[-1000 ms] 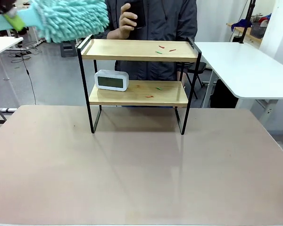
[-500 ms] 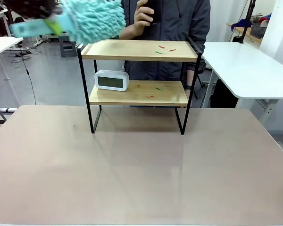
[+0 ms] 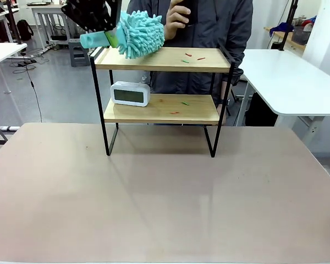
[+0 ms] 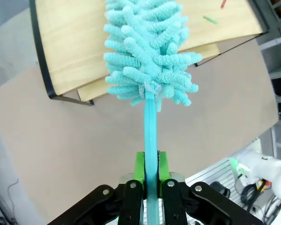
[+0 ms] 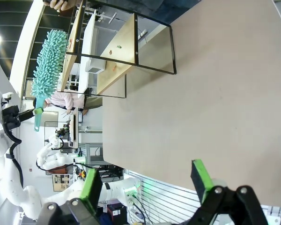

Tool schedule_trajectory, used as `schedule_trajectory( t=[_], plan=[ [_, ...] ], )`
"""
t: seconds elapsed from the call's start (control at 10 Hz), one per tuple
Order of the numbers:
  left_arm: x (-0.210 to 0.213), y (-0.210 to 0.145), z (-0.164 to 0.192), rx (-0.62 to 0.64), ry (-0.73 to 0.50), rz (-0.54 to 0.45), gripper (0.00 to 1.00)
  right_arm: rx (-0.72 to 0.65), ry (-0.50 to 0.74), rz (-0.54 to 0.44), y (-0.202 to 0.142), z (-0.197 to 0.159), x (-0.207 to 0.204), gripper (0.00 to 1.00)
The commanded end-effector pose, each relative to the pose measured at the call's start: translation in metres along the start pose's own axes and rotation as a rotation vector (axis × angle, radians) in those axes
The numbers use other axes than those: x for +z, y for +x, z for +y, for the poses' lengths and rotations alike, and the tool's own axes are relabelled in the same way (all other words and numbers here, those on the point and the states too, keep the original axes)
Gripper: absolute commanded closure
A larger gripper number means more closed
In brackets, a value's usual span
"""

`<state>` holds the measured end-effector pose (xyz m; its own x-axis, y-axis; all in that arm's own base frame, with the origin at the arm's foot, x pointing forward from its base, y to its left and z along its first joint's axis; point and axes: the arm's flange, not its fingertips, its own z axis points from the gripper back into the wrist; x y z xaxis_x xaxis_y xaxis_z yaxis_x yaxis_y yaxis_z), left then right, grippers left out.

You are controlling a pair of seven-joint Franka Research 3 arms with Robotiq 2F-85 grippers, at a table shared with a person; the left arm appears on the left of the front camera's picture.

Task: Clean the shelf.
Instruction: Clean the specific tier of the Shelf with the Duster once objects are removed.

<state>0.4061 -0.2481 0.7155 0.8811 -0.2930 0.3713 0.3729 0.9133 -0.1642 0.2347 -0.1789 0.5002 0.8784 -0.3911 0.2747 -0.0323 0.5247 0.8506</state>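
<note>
Across both boards (image 3: 154, 110), the shelf (image 3: 170, 60) bears coloured scraps (image 3: 188, 55).

Tan table (image 3: 165, 209): shelf (image 3: 159, 59) stands near far edge on four legs. Top board: few red, green scraps (image 3: 187, 55) right of middle. Lower board: white clock (image 3: 130, 93) at left, more scraps (image 3: 185, 103) mid-right.
</note>
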Motion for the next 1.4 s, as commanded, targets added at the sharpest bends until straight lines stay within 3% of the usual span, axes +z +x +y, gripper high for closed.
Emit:
schedule_trajectory(
  t=[0.0,0.2,0.5,0.7,1.0,1.2,1.3],
  plan=[
    [-0.003,0.002,-0.006,-0.034,0.011,0.03,0.88,0.025,0.02,-0.01,0.002,0.002,0.0,0.0],
    [-0.014,0.005,-0.011,-0.114,-0.044,0.087,0.88,0.025,0.02,-0.01,0.002,0.002,0.0,0.0],
    [-0.01,0.006,-0.003,-0.203,-0.256,0.121,0.88,0.025,0.02,-0.01,0.002,0.002,0.0,0.0],
    [-0.024,0.006,0.0,-0.31,-0.243,0.199,0.88,0.025,0.02,-0.01,0.002,0.002,0.0,0.0],
    [-0.015,0.002,0.01,-0.537,-0.323,0.262,0.88,0.025,0.02,-0.01,0.002,0.002,0.0,0.0],
    [0.009,-0.021,0.025,-0.771,-0.449,0.327,0.88,0.025,0.02,-0.01,0.002,0.002,0.0,0.0],
    [0.02,-0.036,0.031,-0.837,-0.494,0.311,0.88,0.025,0.02,-0.01,0.002,0.002,0.0,0.0]
  ],
)
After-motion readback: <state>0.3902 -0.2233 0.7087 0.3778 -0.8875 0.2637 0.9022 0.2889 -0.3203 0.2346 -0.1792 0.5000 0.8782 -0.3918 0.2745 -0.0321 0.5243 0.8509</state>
